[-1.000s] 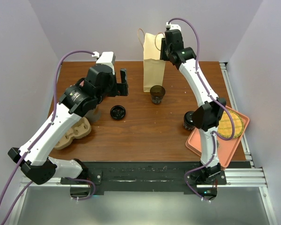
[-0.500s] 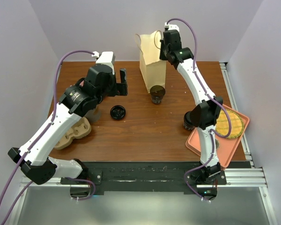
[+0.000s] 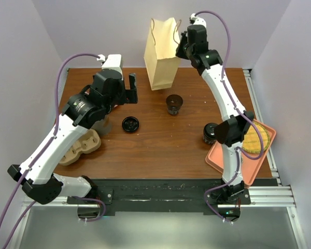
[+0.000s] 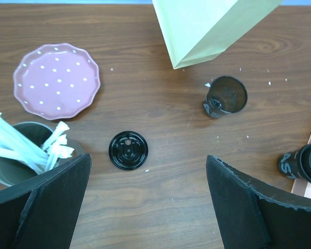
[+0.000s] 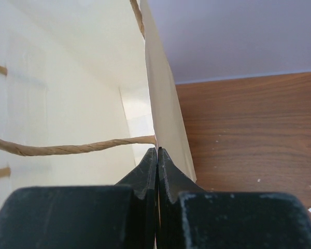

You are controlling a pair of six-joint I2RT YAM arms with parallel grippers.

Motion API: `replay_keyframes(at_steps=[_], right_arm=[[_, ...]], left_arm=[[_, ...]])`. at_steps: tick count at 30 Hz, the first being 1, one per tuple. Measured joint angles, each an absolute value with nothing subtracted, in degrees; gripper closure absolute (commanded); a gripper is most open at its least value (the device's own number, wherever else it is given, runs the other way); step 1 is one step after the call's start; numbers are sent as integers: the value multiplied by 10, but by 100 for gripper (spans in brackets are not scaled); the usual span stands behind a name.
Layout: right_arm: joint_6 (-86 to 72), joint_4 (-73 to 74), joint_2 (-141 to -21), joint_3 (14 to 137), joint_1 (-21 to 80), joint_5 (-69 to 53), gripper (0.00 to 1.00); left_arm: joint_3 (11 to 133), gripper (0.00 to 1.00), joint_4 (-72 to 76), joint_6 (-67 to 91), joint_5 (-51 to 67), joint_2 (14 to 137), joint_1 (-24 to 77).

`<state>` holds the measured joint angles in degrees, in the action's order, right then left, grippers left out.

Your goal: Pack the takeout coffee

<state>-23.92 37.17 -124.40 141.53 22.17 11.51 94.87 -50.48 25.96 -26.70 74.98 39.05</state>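
I take 12 o'clock as the far edge of the table (image 3: pixel 166 150) in the top view. The right gripper (image 3: pixel 181 47) is raised high at about 1 o'clock. Its jaws are pressed together on the upper rim of the paper bag (image 3: pixel 160 52), just beside one rope handle (image 5: pixel 67 149). In the wrist view only the thin paper wall is between the fingers (image 5: pixel 143 175). The bag hangs tilted with its mouth upward. If its lower corner touches the wood, I cannot tell.

The left gripper (image 3: pixel 129 89) hovers at about 10 o'clock with its jaws spread wide and nothing between them.

The takeout coffee (image 3: pixel 209 134), a short dark cup with a black lid, stands upright at about 4 o'clock. It is just beside the edge of the pink tray (image 3: pixel 251 166), partly hidden by the right arm, and well apart from the bag.

A dark open cup (image 3: pixel 174 104) stands near the centre, at 6 o'clock from the bag. A loose black disc lid (image 3: pixel 130 124) lies flat at about 8 o'clock from this cup. A pink dotted plate (image 4: pixel 56 80) and a grey cup (image 4: pixel 8 171) of white utensils are below the left arm. A cardboard cup carrier (image 3: pixel 83 148) lies at 8 o'clock.
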Motion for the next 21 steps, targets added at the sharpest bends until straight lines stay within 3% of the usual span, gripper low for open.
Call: replay_keyframes(at_steps=[12, 21], right_arm=[[-346, 369, -1081, 1348, 243, 49, 100], [-361, 417, -927, 1135, 352, 81, 100]], left_arm=[[1044, 3, -547, 290, -291, 746, 387], [1077, 2, -579, 309, -288, 713, 387]])
